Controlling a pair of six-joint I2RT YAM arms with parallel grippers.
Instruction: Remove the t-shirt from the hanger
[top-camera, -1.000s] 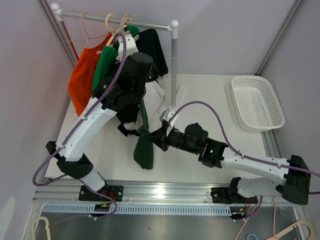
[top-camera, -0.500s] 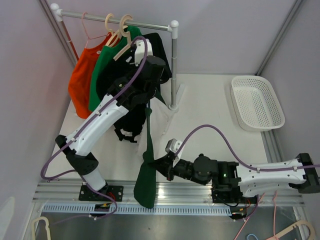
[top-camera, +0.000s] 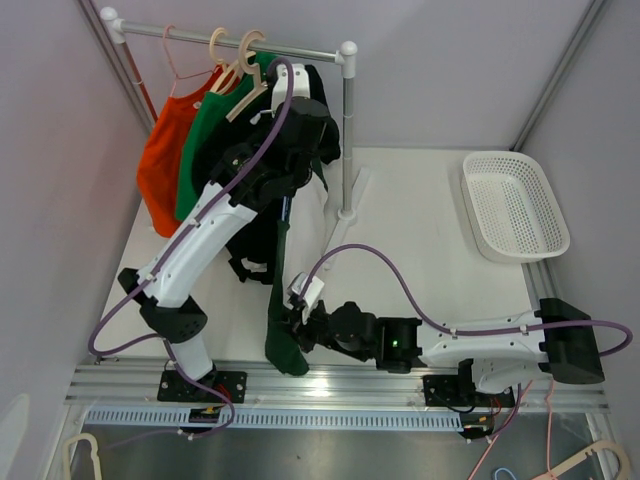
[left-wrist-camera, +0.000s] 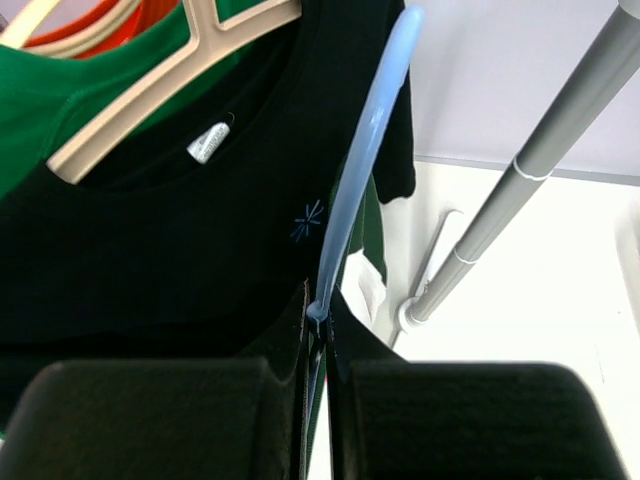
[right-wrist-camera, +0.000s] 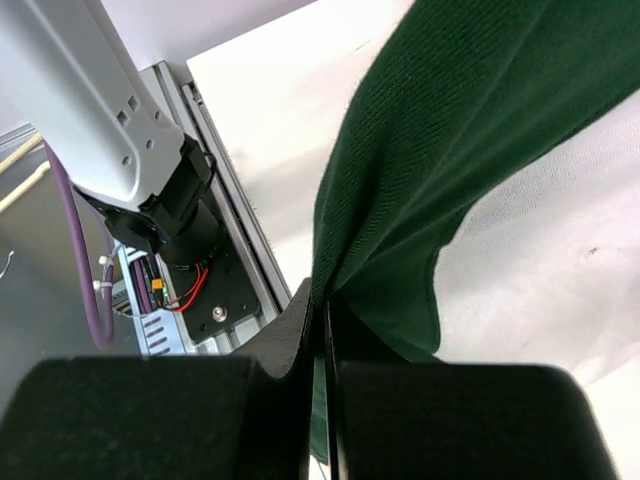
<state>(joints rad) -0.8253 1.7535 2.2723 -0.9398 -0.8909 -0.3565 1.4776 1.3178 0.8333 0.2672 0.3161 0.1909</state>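
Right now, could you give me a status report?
Left gripper shut on blue hanger. Right gripper shut on dark green t-shirt, pulled taut. Black shirt crowds hanger.

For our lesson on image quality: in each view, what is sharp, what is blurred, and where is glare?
Top external: evenly lit and sharp, with glare on the metal rail at the near edge. Left wrist: the left gripper is a blurred dark mass, the blue hanger clearer. Right wrist: the right gripper is blurred, the weave of the green t-shirt crisp.

You have bright, even overhead light and soft shadows; glare on the base rail (top-camera: 320, 381); fingers (left-wrist-camera: 150, 420) blurred in both wrist views.
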